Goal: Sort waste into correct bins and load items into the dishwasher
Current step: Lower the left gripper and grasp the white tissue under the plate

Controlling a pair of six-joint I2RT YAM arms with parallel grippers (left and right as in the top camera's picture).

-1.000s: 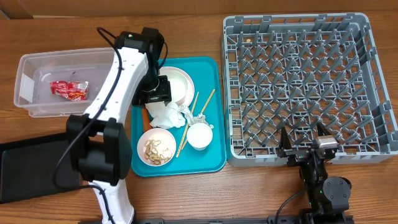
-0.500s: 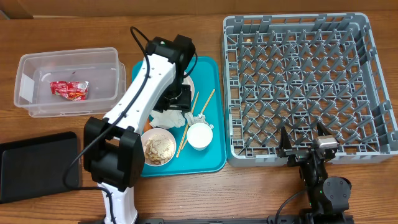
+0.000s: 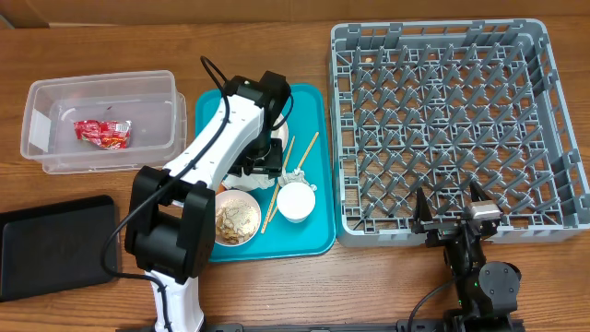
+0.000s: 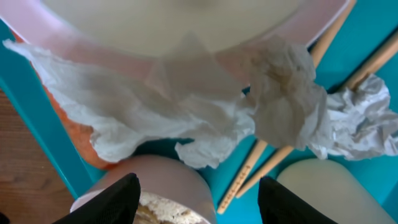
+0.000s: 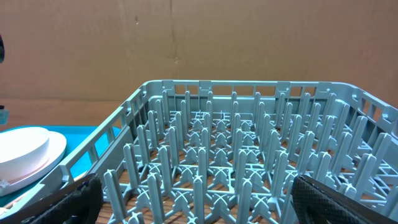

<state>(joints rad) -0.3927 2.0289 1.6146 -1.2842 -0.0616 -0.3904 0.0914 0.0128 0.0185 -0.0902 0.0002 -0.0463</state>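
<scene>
My left arm [image 3: 221,134] has swung right over the teal tray [image 3: 313,231]; my left gripper [image 4: 199,190] hangs part-open above the crumpled white tissue [image 4: 186,118].

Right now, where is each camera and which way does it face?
Overhead: above table, facing straight down; left gripper over teal tray, right gripper by dish rack.
Left wrist: facing down, close over crumpled tissue; own fingers at bottom.
Right wrist: low, facing level into dish rack; own fingers in corners.
Shared: dish rack, overhead and right wrist.
</scene>
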